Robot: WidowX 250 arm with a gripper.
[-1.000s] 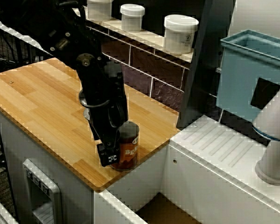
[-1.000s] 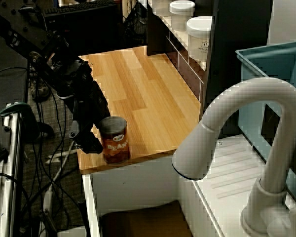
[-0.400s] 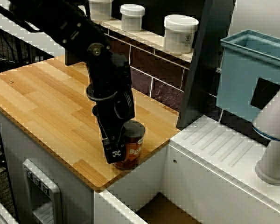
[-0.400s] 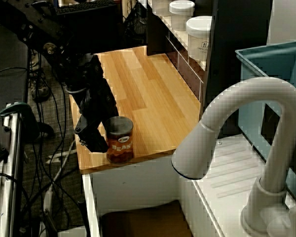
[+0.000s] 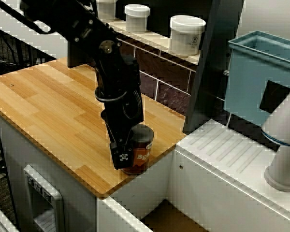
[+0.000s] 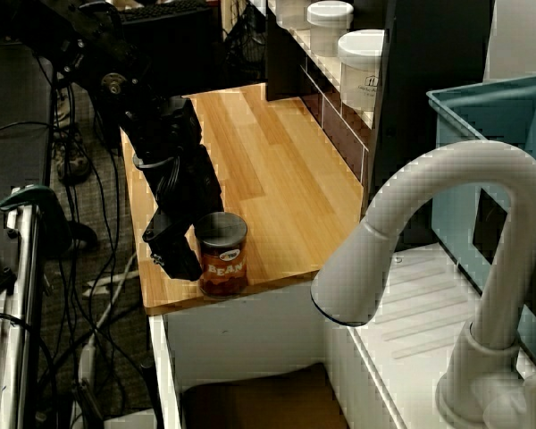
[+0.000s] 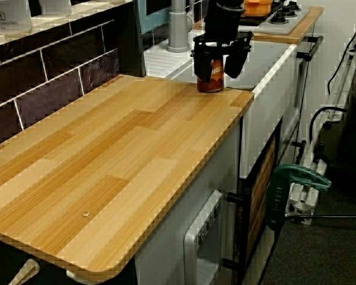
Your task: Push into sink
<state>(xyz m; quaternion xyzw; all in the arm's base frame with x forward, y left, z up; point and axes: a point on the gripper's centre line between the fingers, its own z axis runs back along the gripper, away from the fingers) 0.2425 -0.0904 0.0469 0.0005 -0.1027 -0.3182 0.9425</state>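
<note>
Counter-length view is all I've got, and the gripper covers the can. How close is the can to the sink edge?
Observer: In the faucet-side view, the can stands upright at the counter's sink-side edge, not over it.
Operator: Sink right below?
Observer: Yes, the sink's brown floor shows directly under that edge.
Operator: And the gripper?
Observer: One finger sits beside the can on the aisle side; contact is unclear.

"BEAN" on the can
</note>
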